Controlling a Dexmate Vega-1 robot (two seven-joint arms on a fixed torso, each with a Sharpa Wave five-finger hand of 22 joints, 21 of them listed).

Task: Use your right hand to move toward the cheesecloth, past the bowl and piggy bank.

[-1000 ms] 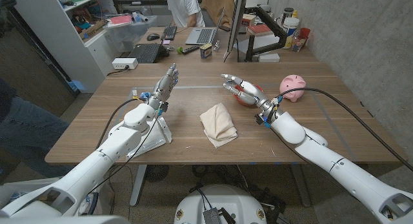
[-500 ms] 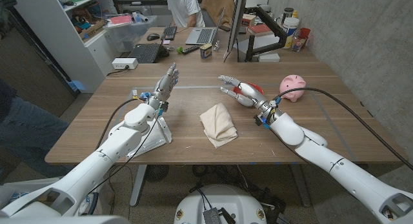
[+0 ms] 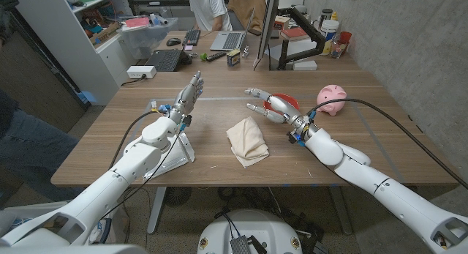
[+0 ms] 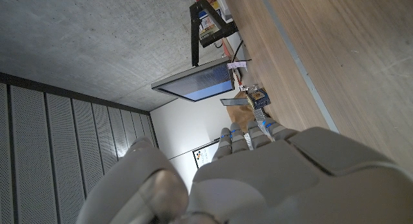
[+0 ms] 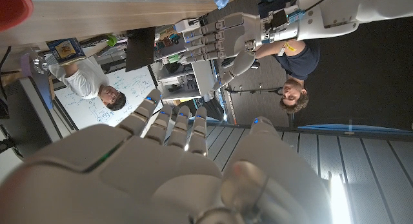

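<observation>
Wooden table [image 3: 365, 148], cheesecloth [image 3: 246, 140] lengthwise front-to-back

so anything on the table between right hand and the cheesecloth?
No. In the head view the right hand hovers open just beyond the cheesecloth, with only bare wooden table between them; the bowl sits behind the hand.

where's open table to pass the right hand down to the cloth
Bare wood lies between the right hand and the cheesecloth, and between the cheesecloth and the left hand. It is crowded behind the right hand, at the red bowl and pink piggy bank.
</observation>
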